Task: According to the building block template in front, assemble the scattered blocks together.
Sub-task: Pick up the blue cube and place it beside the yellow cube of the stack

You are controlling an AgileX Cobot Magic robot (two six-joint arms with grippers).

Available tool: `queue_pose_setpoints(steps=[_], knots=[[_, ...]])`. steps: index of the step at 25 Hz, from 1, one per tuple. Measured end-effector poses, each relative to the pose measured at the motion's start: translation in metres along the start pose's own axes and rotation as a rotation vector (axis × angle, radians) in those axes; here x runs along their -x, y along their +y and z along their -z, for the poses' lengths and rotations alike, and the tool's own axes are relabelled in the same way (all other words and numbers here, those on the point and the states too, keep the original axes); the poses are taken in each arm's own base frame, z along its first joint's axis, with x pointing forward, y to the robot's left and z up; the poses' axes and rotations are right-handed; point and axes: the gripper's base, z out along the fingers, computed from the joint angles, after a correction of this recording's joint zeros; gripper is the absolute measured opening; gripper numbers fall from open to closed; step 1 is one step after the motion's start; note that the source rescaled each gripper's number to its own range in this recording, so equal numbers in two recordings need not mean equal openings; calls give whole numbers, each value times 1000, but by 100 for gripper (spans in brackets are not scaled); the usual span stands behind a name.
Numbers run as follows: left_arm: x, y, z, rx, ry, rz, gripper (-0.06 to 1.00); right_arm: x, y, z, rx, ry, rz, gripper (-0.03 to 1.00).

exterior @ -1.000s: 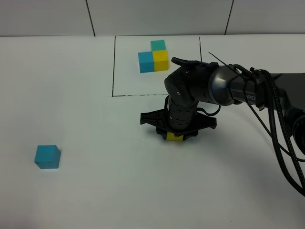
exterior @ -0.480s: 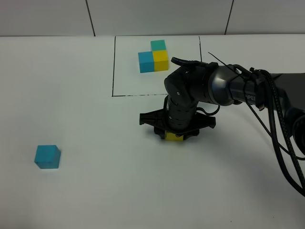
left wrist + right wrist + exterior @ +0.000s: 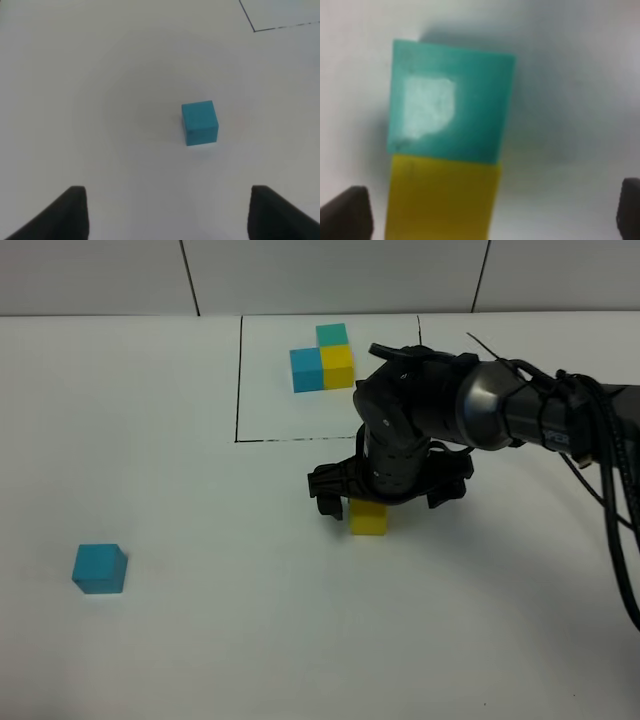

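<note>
On the white worktop (image 3: 200, 640) the template (image 3: 322, 362) lies at the far side, inside a thin black frame (image 3: 238, 380). It is made of three cubes joined in an L: a blue one and a yellow one side by side, and a teal one behind the yellow one.

The right tool (image 3: 382, 502) hangs directly over the yellow cube (image 3: 368, 518), just in front of the near line of the frame. Its two fingers are spread wide, one on each side of the cube, and they touch nothing, so the tool is released. In the high view we see only the yellow cube under the dark arm. The right wrist view shows more: there the teal cube (image 3: 452, 110) and the yellow cube (image 3: 442, 200) sit face against face, with no gap between them. A pale patch of glare lies on the top of the teal cube. The fingertips of the right tool (image 3: 487, 210) appear only at the two edges of that picture, well apart from both cubes.

The blue cube (image 3: 99, 568) stands alone at the near left of the worktop, well apart from the other two. The left wrist view looks down on the blue cube (image 3: 200, 122). The left tool (image 3: 168, 215) is high up and well away from it, with its fingers apart and only bare worktop between them, so it grasps nothing.
</note>
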Motion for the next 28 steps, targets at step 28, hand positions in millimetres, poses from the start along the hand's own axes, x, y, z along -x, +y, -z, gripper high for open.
queue_pose_setpoints(steps=[28], knots=[[0, 0, 0, 0, 0, 0, 54, -34, -82, 75, -28, 14, 180, 100]])
